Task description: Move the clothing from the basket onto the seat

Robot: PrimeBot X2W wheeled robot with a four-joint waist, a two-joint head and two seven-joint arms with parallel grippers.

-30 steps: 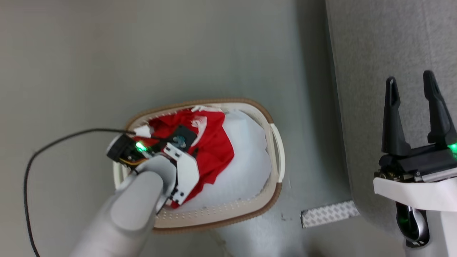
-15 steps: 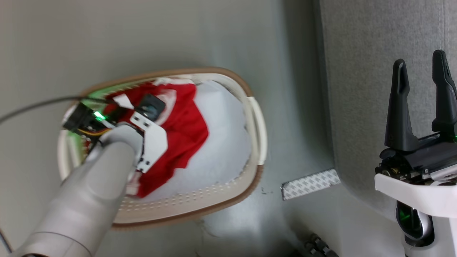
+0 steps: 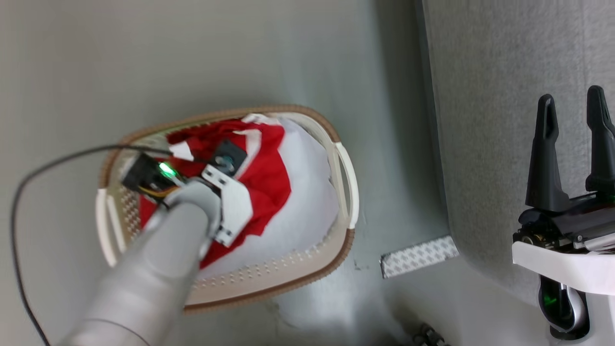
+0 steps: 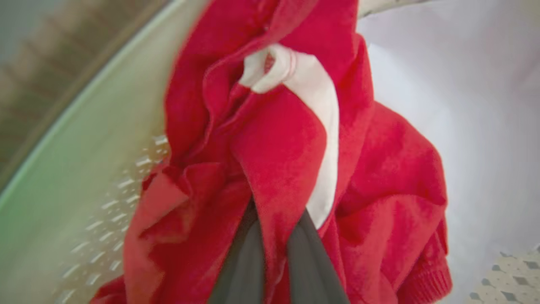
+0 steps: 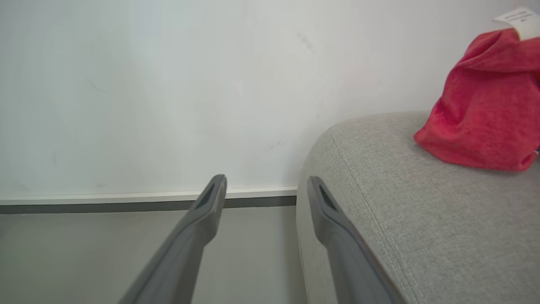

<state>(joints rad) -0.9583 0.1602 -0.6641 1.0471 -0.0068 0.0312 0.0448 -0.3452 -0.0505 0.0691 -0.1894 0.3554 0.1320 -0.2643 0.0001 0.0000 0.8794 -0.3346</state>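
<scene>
The cream basket (image 3: 343, 178) with a brown rim stands on the floor. Red clothing (image 3: 266, 185) with white trim lies in its left half, over a plain white cloth (image 3: 307, 202). My left arm reaches down into the basket. In the left wrist view my left gripper (image 4: 276, 219) is shut on a fold of the red clothing (image 4: 278, 160), its dark fingers (image 4: 244, 257) pinching the fabric. My right gripper (image 3: 574, 103) stands open over the grey seat (image 3: 480, 96), nothing between its fingers. In the right wrist view another red garment (image 5: 485, 109) lies on the seat (image 5: 422, 211).
A black cable (image 3: 53, 163) loops over the floor left of the basket. A strip of patterned tape (image 3: 418, 257) lies on the floor by the seat's corner. A white wall with a skirting board (image 5: 126, 198) stands beyond the seat.
My left gripper has shut on the red clothing in the basket. The head camera has shifted, so the basket sits further left in view. The right gripper stays open.
</scene>
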